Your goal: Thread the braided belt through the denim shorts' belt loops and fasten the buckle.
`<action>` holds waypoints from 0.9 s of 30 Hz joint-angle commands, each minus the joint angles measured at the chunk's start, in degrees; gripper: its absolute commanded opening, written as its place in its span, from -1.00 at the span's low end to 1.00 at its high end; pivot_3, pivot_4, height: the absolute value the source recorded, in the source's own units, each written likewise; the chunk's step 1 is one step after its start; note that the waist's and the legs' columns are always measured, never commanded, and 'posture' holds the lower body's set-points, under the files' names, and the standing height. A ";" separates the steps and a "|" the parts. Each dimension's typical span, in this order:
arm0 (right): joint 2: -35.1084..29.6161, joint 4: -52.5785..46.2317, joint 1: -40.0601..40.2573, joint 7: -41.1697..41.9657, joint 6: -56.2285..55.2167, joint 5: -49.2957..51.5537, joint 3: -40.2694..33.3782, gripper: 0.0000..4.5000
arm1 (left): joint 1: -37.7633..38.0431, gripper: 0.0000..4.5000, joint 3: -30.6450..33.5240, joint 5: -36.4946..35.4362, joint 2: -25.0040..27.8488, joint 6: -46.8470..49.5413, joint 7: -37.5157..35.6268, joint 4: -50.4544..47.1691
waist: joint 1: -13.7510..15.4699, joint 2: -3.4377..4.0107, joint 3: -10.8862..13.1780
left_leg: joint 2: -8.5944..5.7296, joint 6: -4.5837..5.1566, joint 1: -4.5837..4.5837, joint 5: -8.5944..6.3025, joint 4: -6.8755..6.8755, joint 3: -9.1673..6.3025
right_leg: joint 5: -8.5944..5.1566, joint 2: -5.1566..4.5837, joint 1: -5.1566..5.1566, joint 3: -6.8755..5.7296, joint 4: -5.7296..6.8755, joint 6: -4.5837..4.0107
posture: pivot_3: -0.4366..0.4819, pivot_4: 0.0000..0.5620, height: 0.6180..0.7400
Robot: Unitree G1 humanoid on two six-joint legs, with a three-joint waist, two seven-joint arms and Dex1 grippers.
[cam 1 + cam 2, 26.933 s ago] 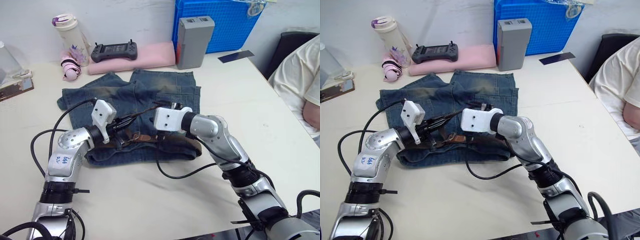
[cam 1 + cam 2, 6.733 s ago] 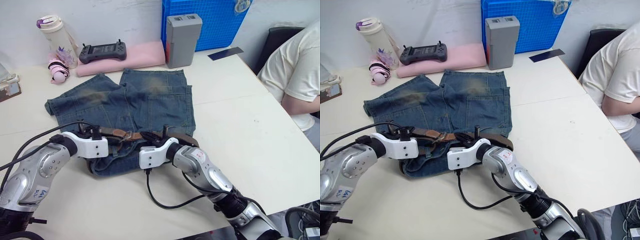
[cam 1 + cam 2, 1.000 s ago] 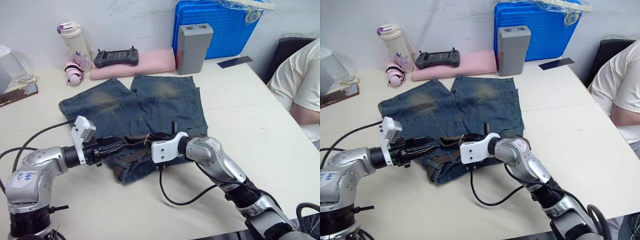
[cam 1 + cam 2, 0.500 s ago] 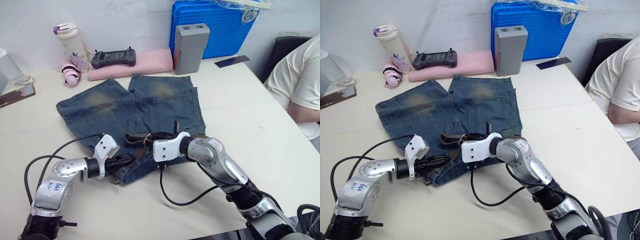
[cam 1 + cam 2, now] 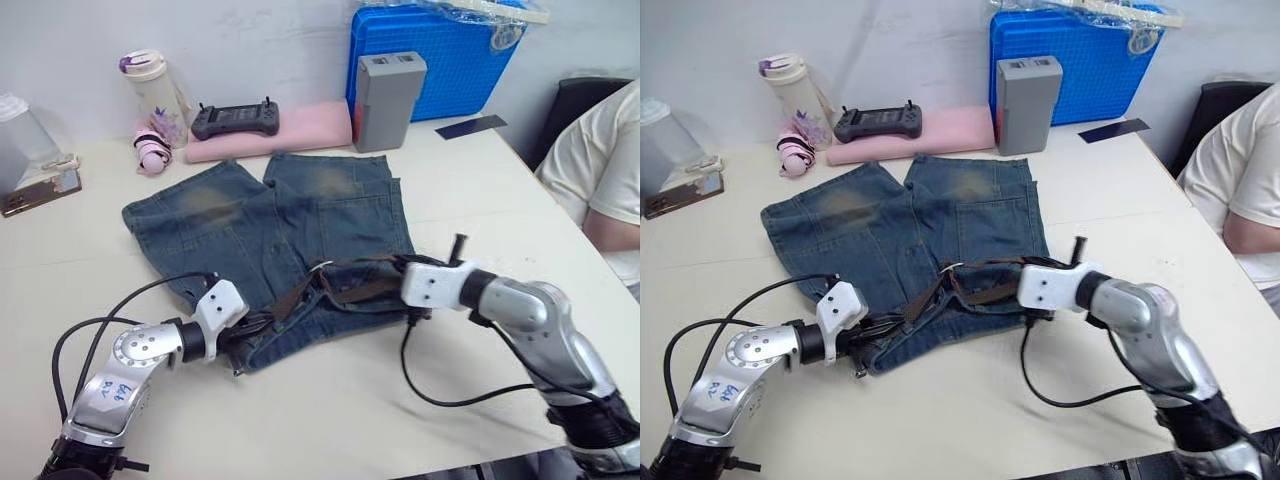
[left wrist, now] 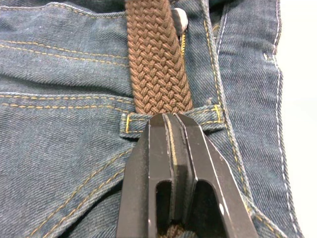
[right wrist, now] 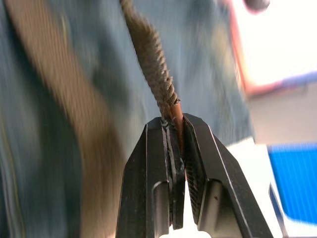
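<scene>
brown braided belt (image 6: pixel 158 64), faded blue denim shorts (image 5: pixel 300 215) (yellowish patches), black jaws

left gripper (image 6: pixel 171 119): denim shorts (image 5: pixel 300 210) and braided belt (image 6: pixel 157 59) directly ahead | right gripper (image 7: pixel 173 121): belt ahead, bare table (image 5: pixel 480 190) beyond | far: grey box (image 5: pixel 388 88), blue crate (image 5: pixel 440 55)

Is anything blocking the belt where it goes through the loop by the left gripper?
Nothing visible blocks it. The braided belt runs under the belt loop, where the left gripper is shut at the loop. The right gripper pinches the belt farther along.
</scene>
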 commanded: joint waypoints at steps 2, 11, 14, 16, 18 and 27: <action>-3.09 0.22 1.85 -1.77 1.68 -1.80 -3.94 -1.00 | 2.10 -0.98 -2.84 3.62 2.33 1.52 0.19 3.67 | 0.01 0.03 0.02 | 0.03 -0.01 0.00 0.01 -0.02 0.00 | 0.00 0.01 0.00 -0.01 0.01 0.00 | -0.05 -0.47 -0.05; -0.86 -5.69 7.08 -2.00 5.78 1.01 -2.39 -1.00 | 1.93 -0.98 -2.58 3.14 4.32 -1.41 -0.29 4.02 | 0.44 0.04 0.03 | 0.03 -0.01 -0.03 0.01 -0.06 -0.02 | 0.01 0.01 -0.02 -0.02 -0.06 0.01 | -0.05 -0.47 -0.05; 0.69 -8.52 9.62 -0.50 9.89 4.08 -2.35 -1.00 | 1.12 -0.98 -1.02 1.69 4.53 -1.55 -0.57 4.00 | 0.34 0.07 0.04 | 0.06 -0.01 -0.01 0.01 -0.07 -0.02 | 0.00 0.03 -0.01 -0.02 -0.07 0.01 | -0.05 -0.47 -0.05; 1.79 -9.71 10.41 -0.68 12.58 5.92 -3.26 -1.00 | 0.47 -0.98 0.57 0.54 4.33 -1.16 -0.47 3.98 | 0.22 0.06 0.05 | 0.06 -0.01 -0.02 0.01 -0.07 -0.02 | 0.01 0.03 -0.01 -0.01 -0.06 0.01 | -0.05 -0.47 -0.05; 2.54 -10.17 10.95 -1.04 14.62 7.99 -4.66 -0.44 | 0.04 -1.00 2.29 -0.68 4.01 -0.65 -0.28 3.81 | 0.15 0.03 0.12 | 0.06 -0.02 -0.02 0.01 -0.07 -0.03 | 0.00 0.03 -0.01 -0.02 -0.06 0.01 | -0.05 -0.47 -0.05; 5.25 -18.57 9.86 0.47 11.80 20.21 -7.89 0.99 | 1.98 -1.00 4.89 -2.64 4.00 0.40 -1.13 1.66 | -0.22 0.06 0.91 | 0.08 -0.03 -0.05 0.02 -0.11 -0.03 | 0.01 0.05 -0.07 -0.02 -0.07 0.01 | -0.05 -0.47 -0.05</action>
